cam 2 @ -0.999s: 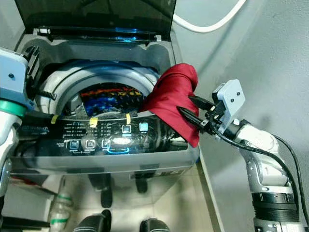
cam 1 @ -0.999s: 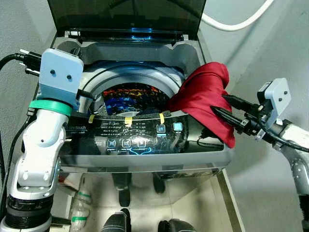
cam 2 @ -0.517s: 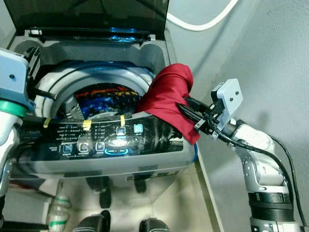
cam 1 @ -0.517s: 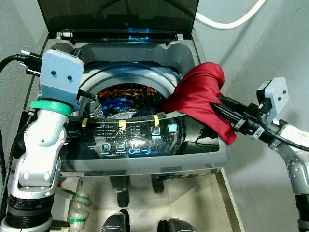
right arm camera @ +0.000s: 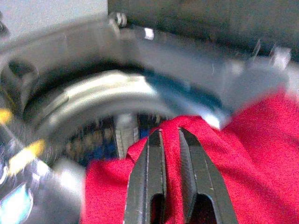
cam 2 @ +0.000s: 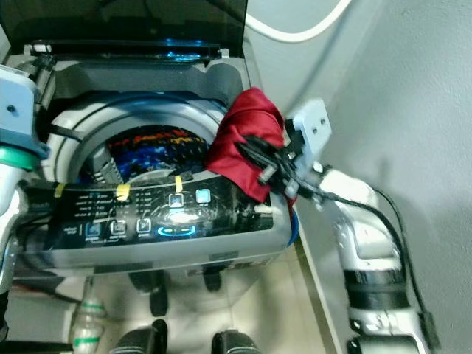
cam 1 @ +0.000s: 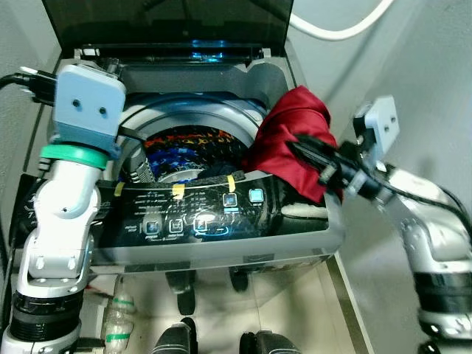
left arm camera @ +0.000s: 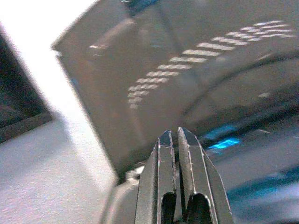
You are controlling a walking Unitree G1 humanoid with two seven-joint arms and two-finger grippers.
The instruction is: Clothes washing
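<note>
A top-loading washing machine [cam 1: 221, 243] stands before me with its dark lid [cam 1: 162, 22] raised. Colourful clothes [cam 1: 188, 144] lie in the drum. A red garment [cam 1: 291, 118] is bunched over the right rim of the opening. My right gripper [cam 1: 299, 147] reaches in from the right and lies on that garment; in the right wrist view its fingers [right arm camera: 149, 168] are pinched together with red cloth between them. My left gripper [left arm camera: 171, 134] is shut with nothing in it, held at the machine's left side near the lid.
The lit control panel [cam 1: 199, 214] runs along the machine's front edge. Grey walls close in on both sides, and a white hose [cam 1: 339, 29] hangs at the back right. Plastic bottles [cam 1: 118, 317] stand on the floor at the left, beside my feet [cam 1: 177, 339].
My right gripper has moved a little further onto the red garment and closed on it. The garment is more bunched on the rim. The camera has shifted slightly.
</note>
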